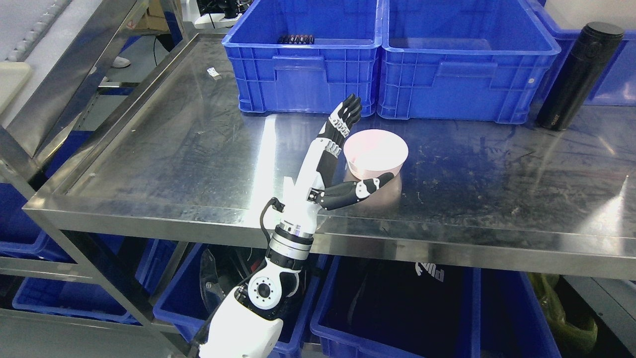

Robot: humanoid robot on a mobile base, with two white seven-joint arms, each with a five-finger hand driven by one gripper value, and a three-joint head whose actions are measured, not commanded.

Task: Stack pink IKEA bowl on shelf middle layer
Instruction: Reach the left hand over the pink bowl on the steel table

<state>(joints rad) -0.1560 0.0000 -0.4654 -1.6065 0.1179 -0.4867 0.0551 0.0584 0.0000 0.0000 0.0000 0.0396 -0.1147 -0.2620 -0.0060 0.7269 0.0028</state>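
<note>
storeroom: steel shelving point(198, 164), blue plastic crates point(303, 64)

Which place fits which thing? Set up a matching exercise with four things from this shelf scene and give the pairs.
Things:
1. pink bowl
2. black flask
3. left hand
4. blue crates

Places or states:
A. standing at the far right of the steel shelf
B. side by side along the back of the shelf
C. open, fingers up beside the bowl, thumb at its near side
D. upright on the shelf surface, in front of the crates

Pairs: 1-D, 2-A, 3-C, 4-B
</note>
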